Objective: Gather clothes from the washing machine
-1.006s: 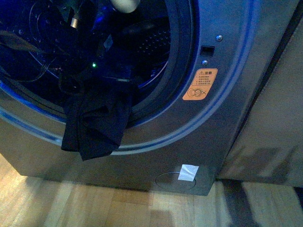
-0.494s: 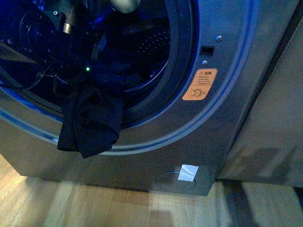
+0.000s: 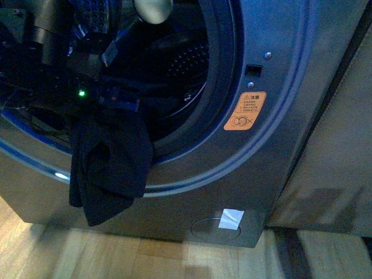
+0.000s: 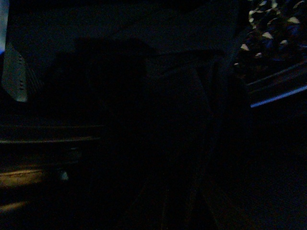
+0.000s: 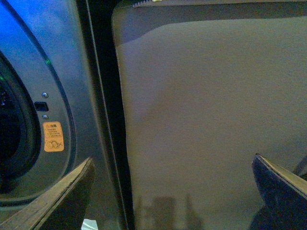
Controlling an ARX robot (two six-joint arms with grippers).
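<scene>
Plainly the washing machine (image 3: pixel 261 174) fills most of the front view: a grey metallic front with its round mouth open at the left and the perforated steel drum (image 3: pixel 189 64) showing far inside. Just right of it stands a plain beige panel (image 3: pixel 331 145), with a dark gap between the two. A light wooden floor (image 3: pixel 145 256) runs along the near edge.

The clothes (image 3: pixel 107 168), a dark navy garment, hang over the lower lip of the mouth at the left. The upper part is bunched at the rim, and the rest drapes down the grey front to end short of the floor. Directly above the bunched top, dark hardware of the left arm (image 3: pixel 58 81) crowds the mouth. The left gripper (image 3: pixel 116 102) sits right over the fabric, apparently touching it. Its fingers are lost in the shadow, so I cannot tell how far apart they stand or whether they hold the cloth. The left wrist view is dark.

In the right wrist view, the right gripper (image 5: pixel 172 165) has its fingers spread wide with nothing between them. It faces the beige panel, well away from the garment.

An orange warning sticker (image 3: pixel 244 110) sits right of the mouth, with a small white tag (image 3: pixel 231 219) low on the front. A tiny green light (image 3: pixel 81 93) glows on the arm.
</scene>
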